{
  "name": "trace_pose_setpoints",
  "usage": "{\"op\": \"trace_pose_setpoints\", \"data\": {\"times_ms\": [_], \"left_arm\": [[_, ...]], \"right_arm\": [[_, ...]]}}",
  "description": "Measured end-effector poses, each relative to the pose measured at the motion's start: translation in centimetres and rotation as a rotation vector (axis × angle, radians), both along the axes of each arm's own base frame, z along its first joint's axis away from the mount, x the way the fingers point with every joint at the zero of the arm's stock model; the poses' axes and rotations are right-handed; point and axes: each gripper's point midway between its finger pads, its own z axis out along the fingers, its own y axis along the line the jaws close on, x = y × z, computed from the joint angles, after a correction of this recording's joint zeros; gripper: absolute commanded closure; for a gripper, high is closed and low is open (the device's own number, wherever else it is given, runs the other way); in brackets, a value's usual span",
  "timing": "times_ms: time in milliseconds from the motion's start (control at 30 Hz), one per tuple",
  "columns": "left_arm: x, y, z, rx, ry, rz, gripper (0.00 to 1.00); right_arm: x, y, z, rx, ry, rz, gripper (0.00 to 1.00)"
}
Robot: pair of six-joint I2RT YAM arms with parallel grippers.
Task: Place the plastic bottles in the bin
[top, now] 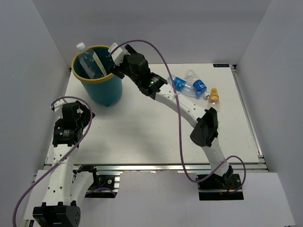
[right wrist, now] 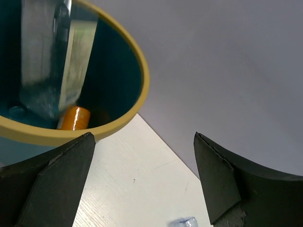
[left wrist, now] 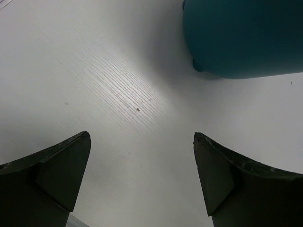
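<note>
White table [top: 142, 137] under right arm [top: 184, 106] stretched to the bin [top: 102, 90], end effector [top: 115, 55] wide, empty.

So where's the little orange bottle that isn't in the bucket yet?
In the top view, the little orange bottle lies on the far right part of the table, just right of the two clear blue-labelled bottles.

My right gripper [top: 116, 53] is hovering at the rim of the bin [top: 74, 68], a clear bottle [top: 90, 64] leaning inside it.

Top view high, wide; wrist views close; all share bin [top: 105, 90].
</note>
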Motion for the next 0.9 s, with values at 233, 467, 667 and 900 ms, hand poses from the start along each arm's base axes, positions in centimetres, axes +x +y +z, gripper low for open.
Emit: {"op": "trace_pose_setpoints", "data": {"times_ms": [233, 467, 667, 900], "left_arm": [[0.0, 0.0, -0.1, -0.003, 0.003, -0.004, 0.02], [0.1, 0.0, -0.4, 0.001, 0.019, -0.007, 0.02], [0.5, -0.2, -0.7, -0.007, 0.027, -0.014, 0.02], [0.8, -0.8, -2.1, -0.041, 0.05, -0.034, 0.02]], "right_arm": [[0.2, -7.2, 0.1, 0.019, 0.117, 0.005, 0.11], [4.3, -24.0, -9.8, -0.024, 0.374, -0.205, 0.11], [3.3, -29.0, -18.6, -0.141, 0.543, -0.182, 0.11], [7.2, -30.8, -23.2, -0.225, 0.571, -0.185, 0.11]]}}
